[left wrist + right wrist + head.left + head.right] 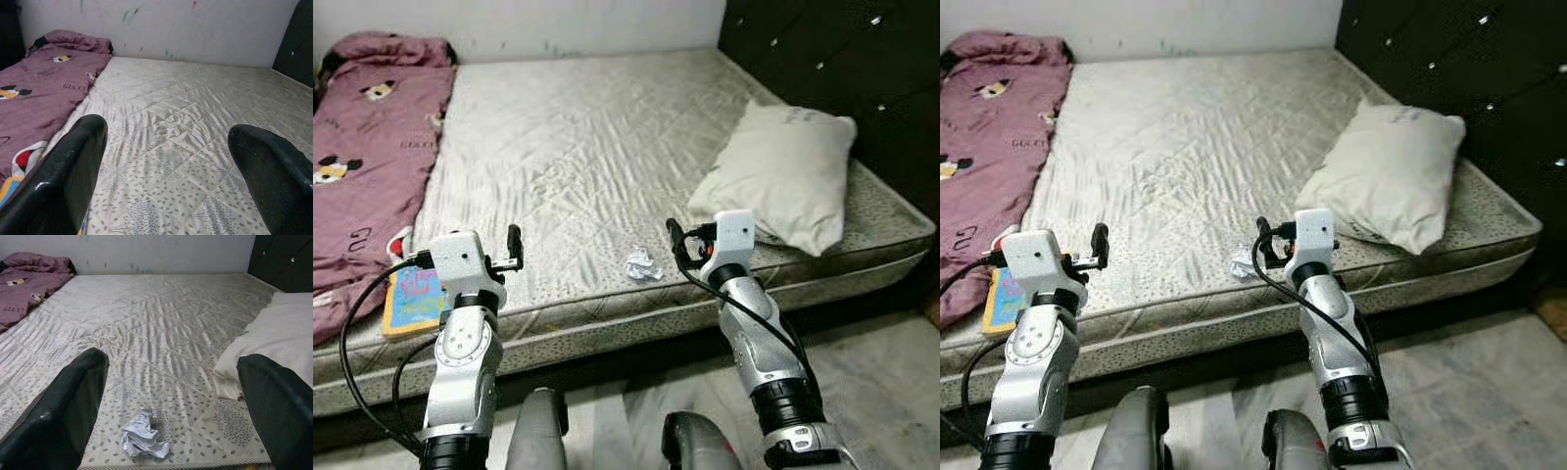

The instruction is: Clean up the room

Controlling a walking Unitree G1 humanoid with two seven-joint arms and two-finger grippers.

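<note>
While both claws gape, crumpled paper (145, 437) lies on the mattress (578, 147).

Home bedroom: bare mattress (578, 147), pillow (783, 171), blanket (367, 147).

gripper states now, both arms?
Left gripper: open, empty, raised at the mattress edge.
Right gripper: open, empty, just short of the crumpled paper.
</note>
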